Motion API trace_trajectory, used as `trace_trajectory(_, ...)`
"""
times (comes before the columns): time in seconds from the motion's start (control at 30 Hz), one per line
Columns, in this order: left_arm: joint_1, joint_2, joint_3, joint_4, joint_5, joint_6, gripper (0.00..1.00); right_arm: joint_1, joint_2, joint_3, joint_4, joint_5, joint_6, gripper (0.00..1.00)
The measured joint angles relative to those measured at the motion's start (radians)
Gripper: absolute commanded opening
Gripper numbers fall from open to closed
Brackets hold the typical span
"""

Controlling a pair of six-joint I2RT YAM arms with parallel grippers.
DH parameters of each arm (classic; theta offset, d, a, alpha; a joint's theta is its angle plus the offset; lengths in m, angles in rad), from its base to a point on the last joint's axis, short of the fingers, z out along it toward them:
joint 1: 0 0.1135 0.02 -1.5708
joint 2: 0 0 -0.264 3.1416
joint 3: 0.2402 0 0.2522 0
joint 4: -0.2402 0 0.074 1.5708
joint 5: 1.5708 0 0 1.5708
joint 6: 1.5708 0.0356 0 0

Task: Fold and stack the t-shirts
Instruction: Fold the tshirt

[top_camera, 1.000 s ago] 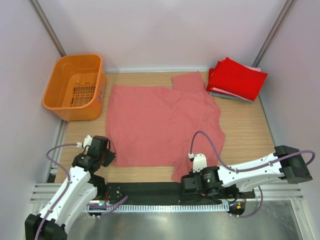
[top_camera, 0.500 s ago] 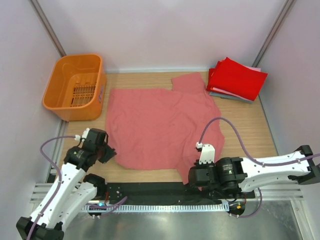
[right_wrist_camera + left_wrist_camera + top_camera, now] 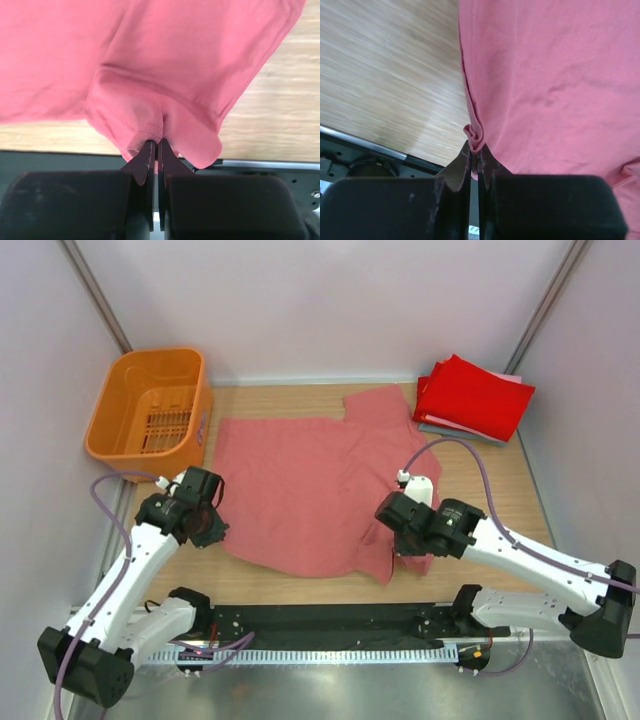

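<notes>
Firmly, extended arms' fingers (image 3: 457, 172) pinch shirt (image 3: 300, 490).

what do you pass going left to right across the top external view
orange slotted basket → left gripper pinching the shirt's left edge → salmon-pink t-shirt → right gripper pinching its right part → folded red t-shirt on top of the stack

Lifted near hem of salmon-pink shirt (image 3: 300, 480) off surface (image 3: 490, 480), pinched in left fingers (image 3: 457, 172) and right fingers (image 3: 142, 162). Carried hem toward far side, right corner much farther than left. Left less cloth lying flat.
</notes>
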Motion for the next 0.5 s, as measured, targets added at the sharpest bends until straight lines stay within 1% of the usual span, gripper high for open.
trace_trajectory(0.1, 0.037, 0.038, 0.039, 0.006, -0.005, 0.057, 0.01, -0.097, 0.036, 0.008, 0.030, -0.039, -0.101, 0.01)
trace_trajectory(0.23, 0.143, 0.082, 0.049, 0.029, 0.012, 0.145, 0.00, -0.224, 0.089, 0.050, 0.061, -0.083, -0.226, 0.01)
trace_trajectory(0.33, 0.198, 0.128, 0.049, 0.048, 0.025, 0.198, 0.00, -0.286, 0.132, 0.100, 0.079, -0.104, -0.302, 0.01)
trace_trajectory(0.5, 0.223, 0.215, 0.053, 0.090, 0.043, 0.254, 0.00, -0.342, 0.205, 0.209, 0.088, -0.117, -0.408, 0.01)
